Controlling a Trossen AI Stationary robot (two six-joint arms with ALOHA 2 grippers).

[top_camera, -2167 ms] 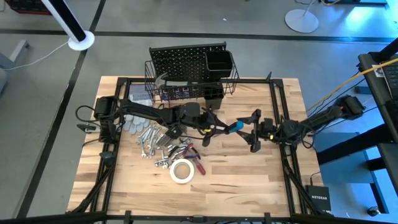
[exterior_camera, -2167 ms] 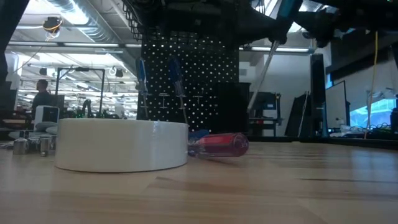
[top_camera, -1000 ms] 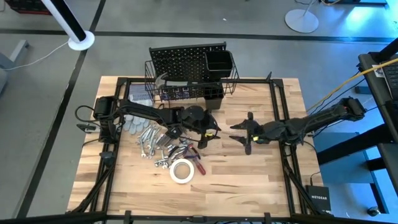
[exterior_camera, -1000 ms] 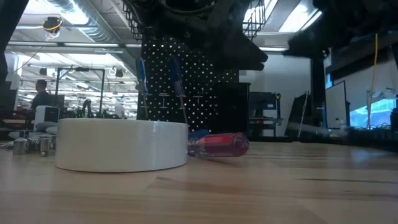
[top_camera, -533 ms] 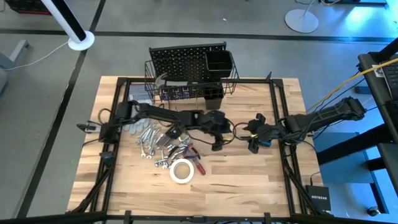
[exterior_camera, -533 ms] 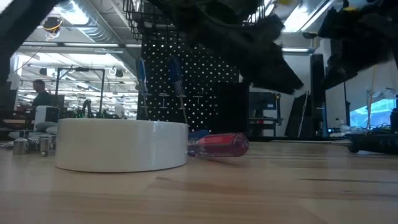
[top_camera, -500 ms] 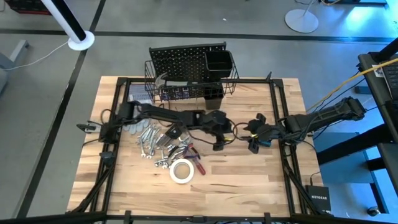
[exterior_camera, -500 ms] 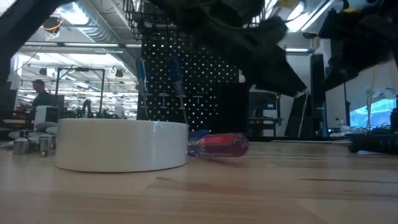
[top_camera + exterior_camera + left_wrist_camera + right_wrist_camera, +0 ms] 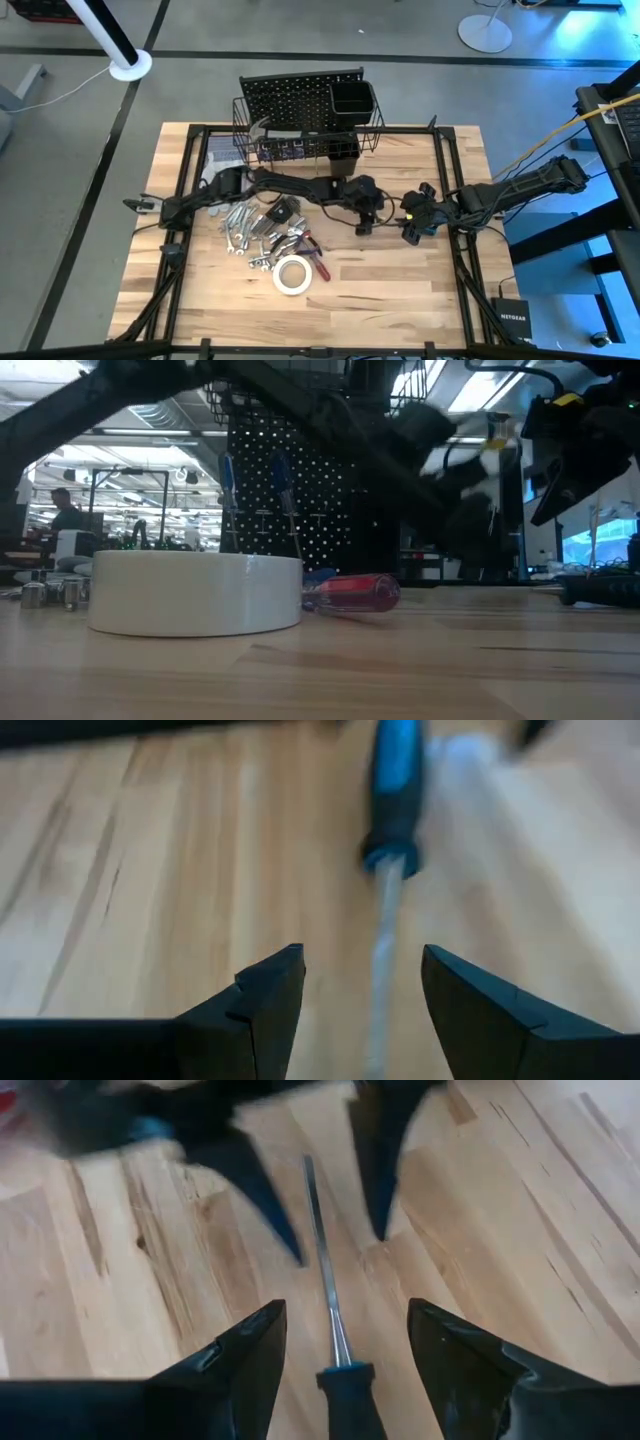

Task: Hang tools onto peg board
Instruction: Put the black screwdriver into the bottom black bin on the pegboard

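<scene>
Near the middle of the bench point(image 9: 400, 280), the two end effectors face each other with a blue-handled screwdriver point(image 9: 394, 795) lying on the wood between them. The left end effector point(image 9: 363, 215) has its fingers point(image 9: 268, 995) spread wide on either side of the screwdriver's metal shaft, touching nothing; the shaft runs up the gap toward the blue handle farther off. The right end effector point(image 9: 412, 221) is likewise wide, its fingers point(image 9: 240, 1355) flanking the handle end point(image 9: 345, 1395) without gripping it, and the left one's dark fingertips show beyond, at the far end of the shaft.

The other tools lie well apart, on the left half of the bench: a heap of wrenches and pliers point(image 9: 255, 228), a red-handled screwdriver point(image 9: 352, 593) and a white tape roll point(image 9: 292, 275) in front of them. In the low view the roll sits just beside the red handle.

The peg board point(image 9: 295, 95) stands upright at the far edge, with its wire basket point(image 9: 300, 135) and square cup point(image 9: 352, 98). Two blue-handled screwdrivers point(image 9: 283, 485) hang on it in the low view. A hammer point(image 9: 258, 127) lies in the basket. A person point(image 9: 66, 510) shows far behind in the room.
</scene>
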